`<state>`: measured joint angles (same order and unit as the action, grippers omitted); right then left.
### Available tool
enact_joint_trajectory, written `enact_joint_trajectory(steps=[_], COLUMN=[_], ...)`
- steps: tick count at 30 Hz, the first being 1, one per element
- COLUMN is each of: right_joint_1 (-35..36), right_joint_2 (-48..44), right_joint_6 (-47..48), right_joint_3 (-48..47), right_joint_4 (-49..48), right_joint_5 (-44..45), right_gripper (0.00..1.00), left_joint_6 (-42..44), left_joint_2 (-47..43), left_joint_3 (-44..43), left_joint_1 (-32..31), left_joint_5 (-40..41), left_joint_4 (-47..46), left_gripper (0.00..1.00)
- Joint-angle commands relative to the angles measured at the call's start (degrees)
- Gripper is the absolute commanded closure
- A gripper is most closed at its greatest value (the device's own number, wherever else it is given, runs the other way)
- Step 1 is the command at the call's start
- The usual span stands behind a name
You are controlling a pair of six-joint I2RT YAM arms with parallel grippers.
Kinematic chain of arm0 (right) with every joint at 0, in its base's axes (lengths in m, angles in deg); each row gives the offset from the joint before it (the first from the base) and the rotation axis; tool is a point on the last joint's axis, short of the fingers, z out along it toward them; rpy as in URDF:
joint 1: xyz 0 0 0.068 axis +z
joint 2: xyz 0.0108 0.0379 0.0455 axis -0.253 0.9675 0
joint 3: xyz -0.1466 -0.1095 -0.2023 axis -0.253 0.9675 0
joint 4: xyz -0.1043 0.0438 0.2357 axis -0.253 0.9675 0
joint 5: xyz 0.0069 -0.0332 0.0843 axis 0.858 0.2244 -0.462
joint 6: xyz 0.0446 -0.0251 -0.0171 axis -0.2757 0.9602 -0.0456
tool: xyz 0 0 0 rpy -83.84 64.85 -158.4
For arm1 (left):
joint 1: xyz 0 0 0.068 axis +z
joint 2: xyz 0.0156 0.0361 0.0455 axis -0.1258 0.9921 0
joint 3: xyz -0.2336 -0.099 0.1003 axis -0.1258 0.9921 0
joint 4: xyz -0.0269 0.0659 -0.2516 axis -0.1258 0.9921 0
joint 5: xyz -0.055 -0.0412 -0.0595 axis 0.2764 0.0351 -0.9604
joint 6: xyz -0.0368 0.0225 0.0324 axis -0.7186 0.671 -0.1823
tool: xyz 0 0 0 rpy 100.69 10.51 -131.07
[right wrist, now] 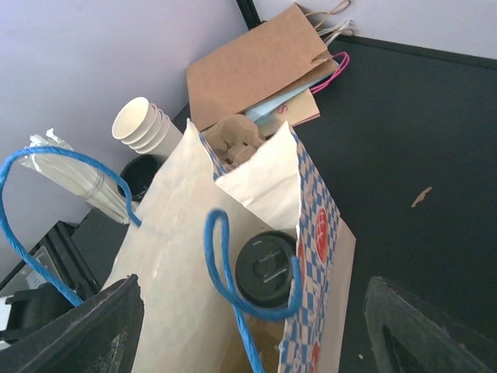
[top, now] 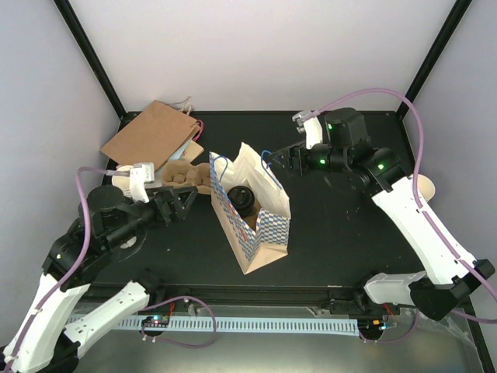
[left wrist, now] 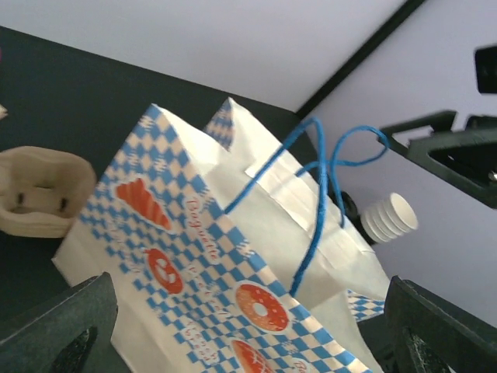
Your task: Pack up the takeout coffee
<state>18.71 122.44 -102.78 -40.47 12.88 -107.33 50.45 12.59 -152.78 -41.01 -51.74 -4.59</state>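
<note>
Seeing one lidded coffee cup (right wrist: 266, 266) upright inside the checked paper bag (top: 268, 225) on the bench (top: 342, 233), my left end effector (top: 182, 200) and right end effector (top: 284, 160) both open and empty beside it, I'd avoid snagging the blue handles (left wrist: 321, 202) and tipping it.

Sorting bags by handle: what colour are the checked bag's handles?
Blue handles, clearest in the left wrist view.

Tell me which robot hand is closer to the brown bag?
Left. The left gripper sits just in front of the brown bag; the right gripper is past the checked bag.
</note>
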Motion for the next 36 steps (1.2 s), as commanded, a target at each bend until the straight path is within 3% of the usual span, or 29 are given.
enact_joint_trajectory(steps=[1,5,9,11,16,19,24,25,36], right_joint_1=[1.59,2.32,2.84,2.85,2.87,2.91,2.91,2.86,2.85], right_joint_2=[3.16,5.83,7.05,6.8,5.62,5.37,4.14,3.75,-2.45], right_joint_6=[1.7,3.77,6.03,6.74,8.16,8.28,8.0,7.67,8.0], right_joint_3=[-3.79,-6.17,-7.2,-6.89,-6.64,-6.85,-6.74,-6.62,-6.5], right_joint_4=[-1.48,0.08,1.69,1.67,0.73,0.56,0.27,0.24,3.67], right_joint_5=[1.14,3.12,4.56,5.14,4.77,4.49,6.87,8.39,16.08], right_gripper=[0.21,0.36,0.42,0.49,0.81,0.94,0.99,0.99,0.99], left_joint_6=[-0.96,0.15,0.58,1.13,3.07,4.27,7.68,8.59,10.98], left_joint_2=[2.17,5.77,9.76,11.37,14.12,15.48,16.75,17.4,29.26], left_joint_3=[1.92,1.75,1.62,1.47,1.38,0.96,0.32,-0.14,-9.66], left_joint_1=[0.26,0.25,0.23,0.21,0.24,0.29,0.23,0.29,0.29], left_joint_5=[-8.13,-7.07,-8.92,-9.49,-9.36,-8.85,-6.72,-6.49,-16.73], left_joint_4=[-10.17,-15.56,-19.1,-20.2,-22.32,-22.48,-23.97,-23.89,-26.77], left_gripper=[0.06,0.16,0.28,0.32,0.44,0.53,0.95,0.98,0.98])
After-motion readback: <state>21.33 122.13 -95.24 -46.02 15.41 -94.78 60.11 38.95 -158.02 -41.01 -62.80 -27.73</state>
